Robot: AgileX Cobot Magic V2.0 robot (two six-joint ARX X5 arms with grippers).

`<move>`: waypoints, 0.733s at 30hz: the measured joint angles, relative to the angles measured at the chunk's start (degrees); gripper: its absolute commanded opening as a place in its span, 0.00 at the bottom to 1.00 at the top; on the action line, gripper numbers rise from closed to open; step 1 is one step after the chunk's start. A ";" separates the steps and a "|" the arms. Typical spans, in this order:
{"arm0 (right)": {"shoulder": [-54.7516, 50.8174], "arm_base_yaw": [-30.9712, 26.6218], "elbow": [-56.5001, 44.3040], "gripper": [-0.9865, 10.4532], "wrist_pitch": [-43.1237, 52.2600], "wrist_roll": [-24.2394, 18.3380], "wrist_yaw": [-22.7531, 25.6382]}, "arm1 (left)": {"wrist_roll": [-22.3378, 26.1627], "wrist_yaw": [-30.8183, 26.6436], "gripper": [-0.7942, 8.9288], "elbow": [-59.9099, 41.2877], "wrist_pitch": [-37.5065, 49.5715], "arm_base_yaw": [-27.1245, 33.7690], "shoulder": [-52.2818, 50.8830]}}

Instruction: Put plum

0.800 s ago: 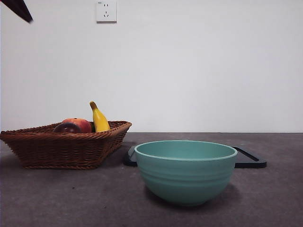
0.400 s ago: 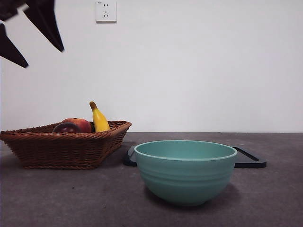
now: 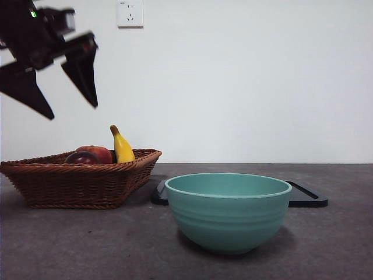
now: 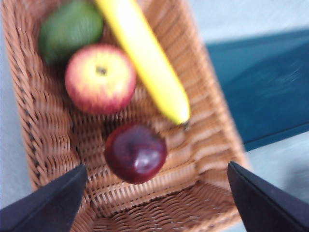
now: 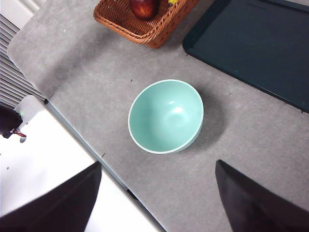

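The left gripper hangs in the air above the wicker basket, its two black jaws spread wide and holding nothing. Inside the basket lies the plum, dark maroon and glossy, resting on the woven floor near one end wall. Beside it in the basket sit a red-yellow apple, a banana with its tip just by the plum, and a green avocado at the basket's far end. Next to the basket stands a teal bowl, in front of a dark tray. The right gripper waits high over the bowl, jaws apart and empty.
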 measured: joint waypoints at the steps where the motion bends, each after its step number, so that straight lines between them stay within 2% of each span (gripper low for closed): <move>1: 0.00 0.00 0.00 0.42 0.00 0.00 0.00 | 0.31 -0.11 0.55 0.00 0.24 -0.11 0.90; 22: 0.00 0.00 0.00 0.42 -0.04 0.48 0.00 | 2.12 -4.17 0.55 0.00 5.81 -1.75 13.29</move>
